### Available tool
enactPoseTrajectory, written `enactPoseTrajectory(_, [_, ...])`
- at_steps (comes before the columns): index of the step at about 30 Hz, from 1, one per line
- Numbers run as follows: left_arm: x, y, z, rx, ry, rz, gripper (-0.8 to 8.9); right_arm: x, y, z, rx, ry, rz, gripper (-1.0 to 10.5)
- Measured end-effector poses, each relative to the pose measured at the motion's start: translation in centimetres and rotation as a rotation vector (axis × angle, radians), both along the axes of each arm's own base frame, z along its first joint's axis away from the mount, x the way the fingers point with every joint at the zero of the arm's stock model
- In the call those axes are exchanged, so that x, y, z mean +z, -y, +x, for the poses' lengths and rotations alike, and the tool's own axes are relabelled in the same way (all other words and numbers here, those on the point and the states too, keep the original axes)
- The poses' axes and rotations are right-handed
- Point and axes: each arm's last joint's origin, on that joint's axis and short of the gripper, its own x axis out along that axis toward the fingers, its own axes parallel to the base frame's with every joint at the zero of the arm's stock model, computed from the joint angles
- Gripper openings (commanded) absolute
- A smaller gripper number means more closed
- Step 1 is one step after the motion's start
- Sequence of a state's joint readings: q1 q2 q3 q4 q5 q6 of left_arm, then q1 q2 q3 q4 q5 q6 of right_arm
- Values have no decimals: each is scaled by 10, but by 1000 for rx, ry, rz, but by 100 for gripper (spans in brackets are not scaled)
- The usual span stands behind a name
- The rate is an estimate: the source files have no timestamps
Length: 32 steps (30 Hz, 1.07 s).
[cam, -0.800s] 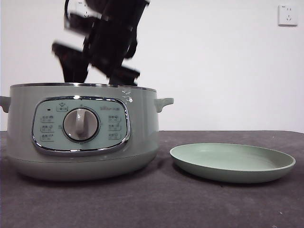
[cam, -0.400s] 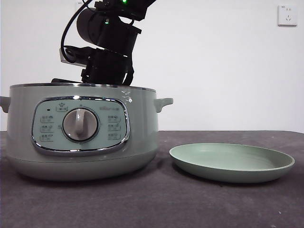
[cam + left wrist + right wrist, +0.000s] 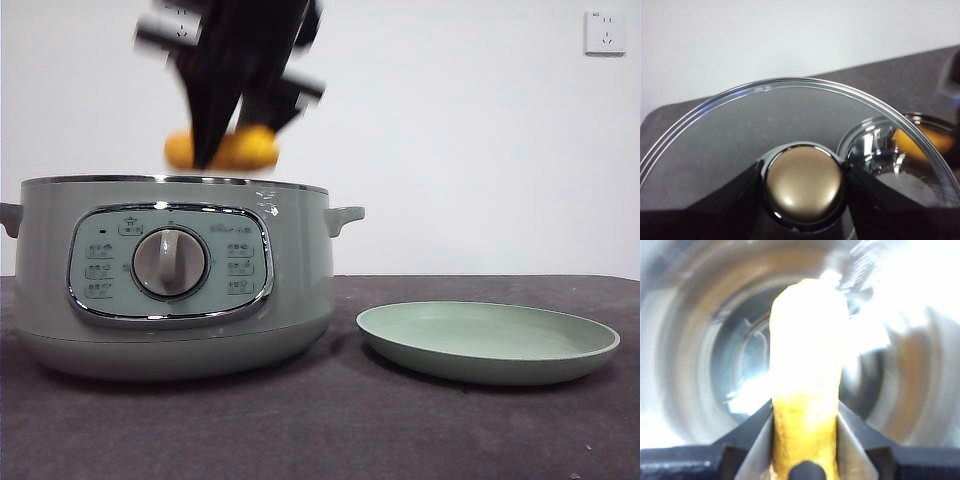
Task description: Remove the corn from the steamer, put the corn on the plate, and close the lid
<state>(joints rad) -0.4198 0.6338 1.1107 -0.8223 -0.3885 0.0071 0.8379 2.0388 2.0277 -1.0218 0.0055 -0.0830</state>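
Note:
My right gripper (image 3: 215, 150) is shut on the yellow-orange corn (image 3: 245, 148), holding it just above the open rim of the sage-green steamer (image 3: 170, 275). Seen from the right wrist, the corn (image 3: 807, 375) stands between the jaws over the steamer's shiny inside (image 3: 705, 365). My left gripper (image 3: 802, 182) is shut on the knob (image 3: 802, 185) of the glass lid (image 3: 740, 135), held off the pot; through the glass the steamer (image 3: 875, 150) and the corn (image 3: 920, 140) show off to one side. The pale green plate (image 3: 488, 342) lies empty to the steamer's right.
A white wall stands behind the dark table (image 3: 340, 430). A wall socket (image 3: 605, 32) sits high at the right. The steamer's side handle (image 3: 343, 216) juts toward the plate.
The right gripper went down into the steamer, shut on the corn and has now lifted it above the rim. The steamer and plate stayed put.

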Motion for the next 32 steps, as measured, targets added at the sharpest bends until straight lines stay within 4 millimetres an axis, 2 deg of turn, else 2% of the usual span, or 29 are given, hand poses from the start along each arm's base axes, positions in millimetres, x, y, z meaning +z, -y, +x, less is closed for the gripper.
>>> enactPoseTrajectory(3, [-2, 5, 11, -3, -28, 11, -9, 27, 23, -9, -26, 0, 1, -16])
enactPoseTrajectory(6, [-3, 9, 21, -6, -37, 14, -9, 40, 46, -11, -84, -21, -32, -16])
enactPoseTrajectory(11, [-4, 13, 28, -17, -45, 13, -9, 45, 87, -4, -259, -63, -164, -16])
enactPoseTrajectory(15, [-5, 16, 31, -54, -58, 3, -9, 40, 109, 7, -367, -96, -184, -16])
enactPoseTrajectory(20, [-4, 16, 33, -58, -53, -1, -9, 16, 122, 3, -422, -170, -240, -16])
enactPoseTrajectory(26, [-4, 16, 33, -58, -53, -1, -9, -27, 130, -11, -442, -142, -191, -16])
enactPoseTrajectory(32, [-4, 16, 33, -57, -52, -1, -9, -79, 145, -23, -477, -107, -131, -16])
